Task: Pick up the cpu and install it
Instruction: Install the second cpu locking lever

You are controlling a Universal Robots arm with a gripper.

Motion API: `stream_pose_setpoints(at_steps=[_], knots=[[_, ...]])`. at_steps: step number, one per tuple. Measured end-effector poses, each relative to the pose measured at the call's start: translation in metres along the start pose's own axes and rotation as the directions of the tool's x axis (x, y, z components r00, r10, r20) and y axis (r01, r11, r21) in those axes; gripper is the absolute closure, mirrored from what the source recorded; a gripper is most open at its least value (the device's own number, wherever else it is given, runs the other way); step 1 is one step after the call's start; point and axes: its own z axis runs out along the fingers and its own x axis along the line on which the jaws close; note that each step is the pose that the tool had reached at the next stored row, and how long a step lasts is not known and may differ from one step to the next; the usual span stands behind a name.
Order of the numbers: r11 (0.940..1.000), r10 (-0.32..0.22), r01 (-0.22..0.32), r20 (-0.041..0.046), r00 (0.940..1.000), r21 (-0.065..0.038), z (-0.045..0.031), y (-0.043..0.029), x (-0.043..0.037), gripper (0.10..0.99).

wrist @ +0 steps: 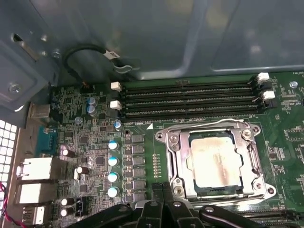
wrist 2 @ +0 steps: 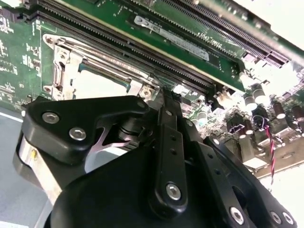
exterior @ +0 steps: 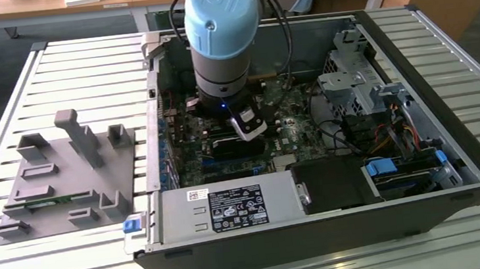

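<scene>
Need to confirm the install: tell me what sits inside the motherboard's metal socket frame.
In the first wrist view the cpu, silvery top up, lies flat inside the socket frame. Whatever lies beneath it is covered, and the gripper's black body leaves the frame's near edge mostly in view.

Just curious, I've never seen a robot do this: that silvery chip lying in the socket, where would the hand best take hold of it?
The cpu lies flat, framed by the socket bracket. Probably best from straight above, pinching two opposite rim edges, since only its top is exposed.

Print can be made out on the power supply's label point(exterior: 238, 208).
</scene>
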Motion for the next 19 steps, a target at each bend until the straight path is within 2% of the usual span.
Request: stream_pose_setpoints(at_steps=[11, 15, 19], knots=[[1.0, 0.0, 0.0, -0.0001, 1.0, 0.0, 0.0033, 0.0013, 0.0001, 0.98], [1.0, 0.0, 0.0, 0.0005, 1.0, 0.006, 0.0034, 0.0013, 0.0001, 0.98], [1.0, 0.0, 0.0, 0.0004, 1.0, 0.007, 0.003, 0.0013, 0.0003, 0.98]])
